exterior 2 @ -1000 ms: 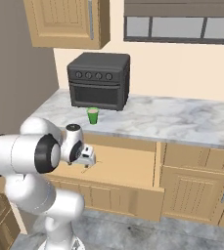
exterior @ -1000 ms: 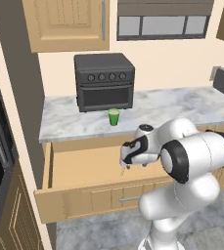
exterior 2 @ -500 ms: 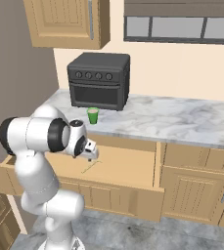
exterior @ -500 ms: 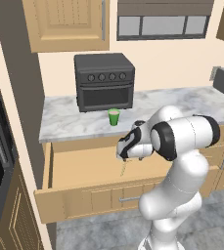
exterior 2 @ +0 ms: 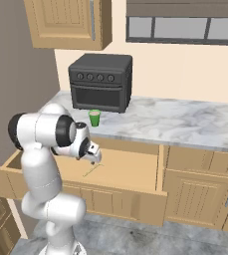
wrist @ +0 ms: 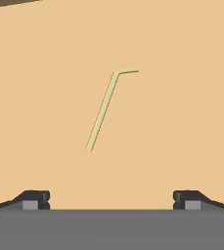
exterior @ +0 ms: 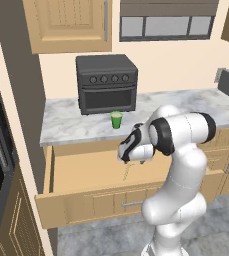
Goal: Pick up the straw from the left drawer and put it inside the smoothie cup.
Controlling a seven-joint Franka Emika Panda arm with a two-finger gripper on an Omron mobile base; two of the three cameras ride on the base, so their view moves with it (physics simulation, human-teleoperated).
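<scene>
The two-finger gripper (wrist: 111, 200) hangs over the pulled-out, wide light-wood left drawer (exterior: 81, 200), jaws spread to their widest and holding nothing, presumably so they can straddle the thin pale yellow-green straw (wrist: 101, 111) with its bent tip. In the hand view the straw lies flat on the drawer floor toward 12 o'clock of the fingertips, apart from them. The small bright green smoothie cup (exterior: 116, 120) stands upright on the marble counter (exterior: 66, 125) before the black toaster oven (exterior: 107, 83), ready to receive it
</scene>
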